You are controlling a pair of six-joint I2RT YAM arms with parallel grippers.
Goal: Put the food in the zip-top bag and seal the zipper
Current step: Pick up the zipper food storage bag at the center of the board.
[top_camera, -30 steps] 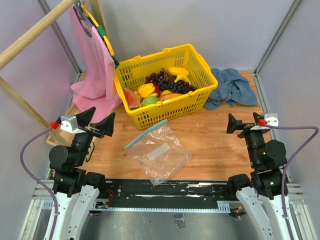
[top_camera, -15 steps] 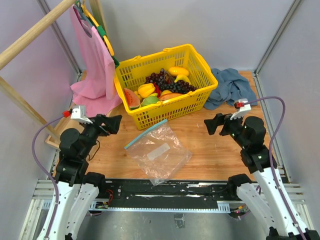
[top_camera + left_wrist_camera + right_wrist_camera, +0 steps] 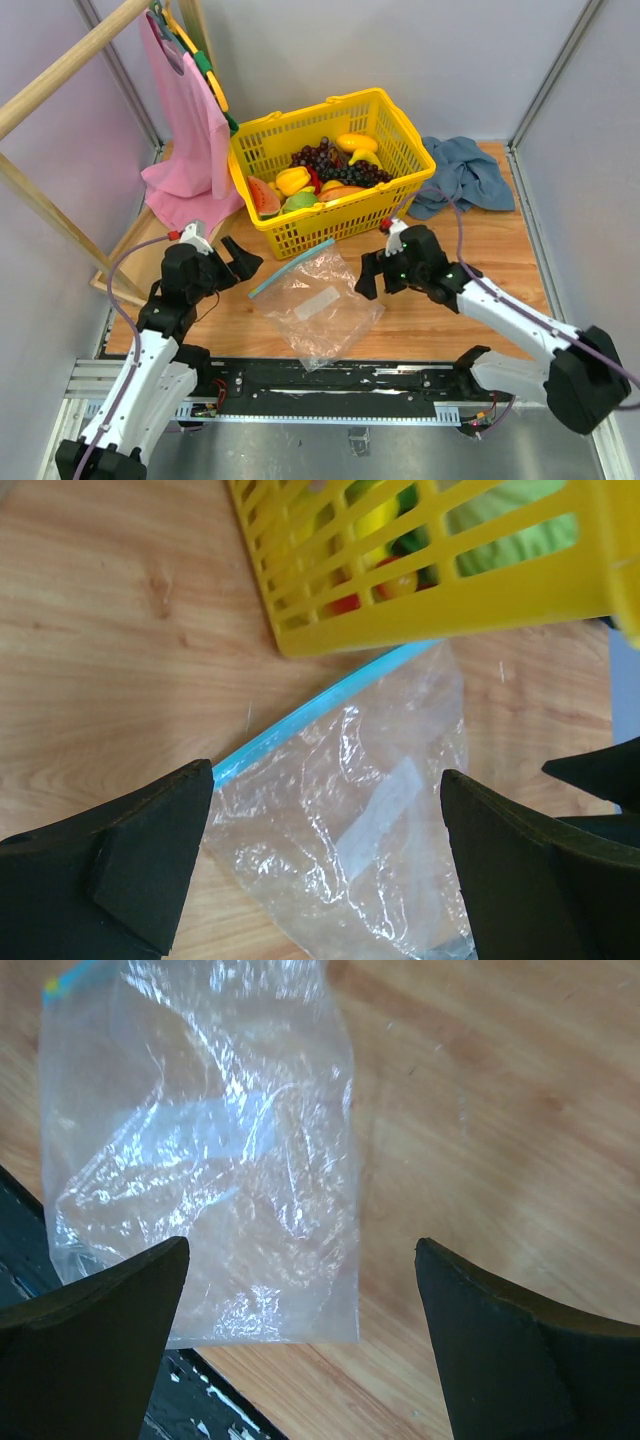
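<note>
The clear zip-top bag (image 3: 316, 305) lies flat and empty on the wooden table, its light-blue zipper (image 3: 292, 267) along the far-left edge. The food (image 3: 322, 178), yellow, orange and green toy fruits with dark grapes, sits in the yellow basket (image 3: 330, 222) behind the bag. My left gripper (image 3: 245, 262) hovers open just left of the zipper end. In the left wrist view the bag (image 3: 350, 820) and zipper (image 3: 320, 705) lie under the open left gripper (image 3: 325, 780). My right gripper (image 3: 372, 275) is open at the bag's right side, above the bag's corner (image 3: 200, 1160) in the right wrist view.
A pink cloth (image 3: 190, 130) hangs from a wooden rail at the back left. A blue cloth (image 3: 460, 178) lies crumpled at the back right. The black rail (image 3: 330, 380) runs along the table's near edge, just below the bag.
Both arms have come down and inward towards the bag, and both grippers now hang beside the bag. The jaws stayed open; the bag has not moved.
</note>
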